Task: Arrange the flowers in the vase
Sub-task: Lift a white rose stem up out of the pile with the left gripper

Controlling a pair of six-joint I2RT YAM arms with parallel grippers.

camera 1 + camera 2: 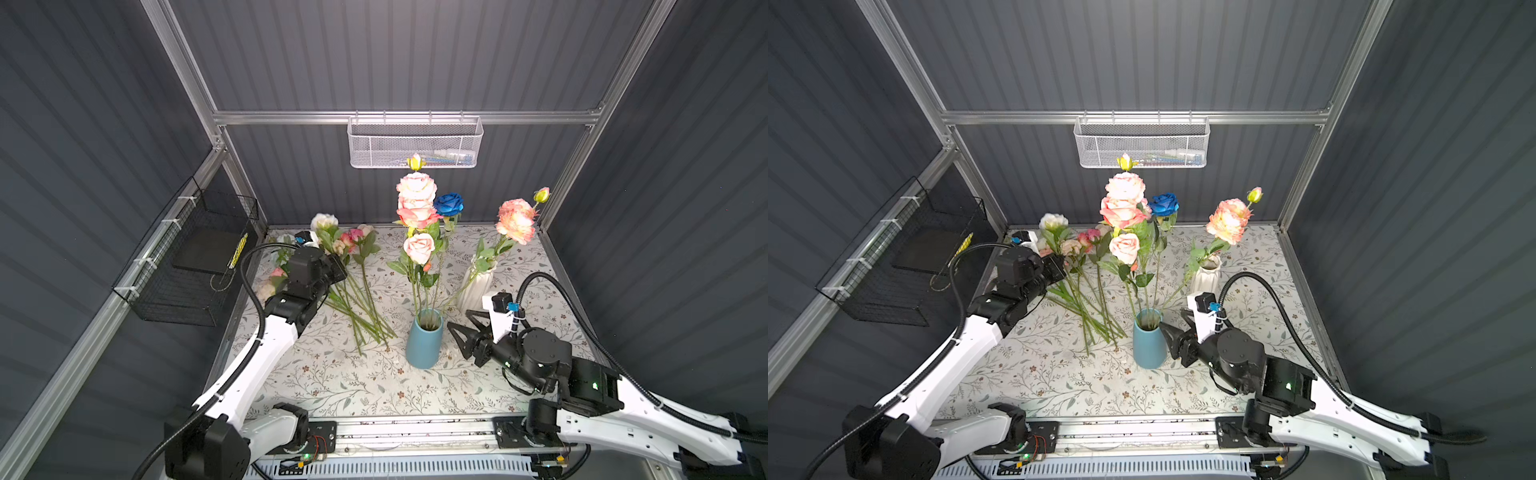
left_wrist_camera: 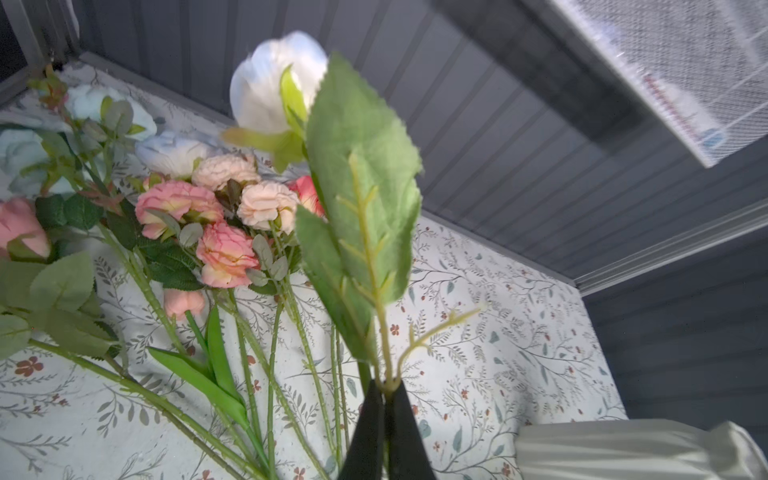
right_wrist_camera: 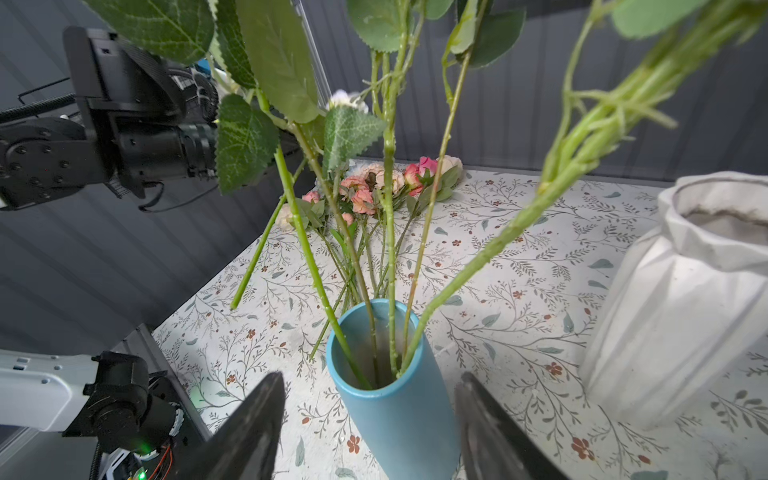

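Leftmost, the left gripper (image 2: pixel 384 415) was clamped on the green stem of a white rose (image 1: pixel 324 221), holding it tilted above the loose flowers (image 1: pixel 357 291) that lay heaped on the floral table (image 1: pixel 332 382). Nearer the middle, a blue vase (image 1: pixel 424 343) stood upright holding several pink roses (image 1: pixel 417 199) and a deep blue rose (image 1: pixel 449 203); a peach bloom (image 1: pixel 516 220) leaned out rightward from it. Just beside that vase the right gripper (image 1: pixel 458 319) hung with jaws spread, gripping nothing. A white vase (image 1: pixel 476 289) stood behind it.
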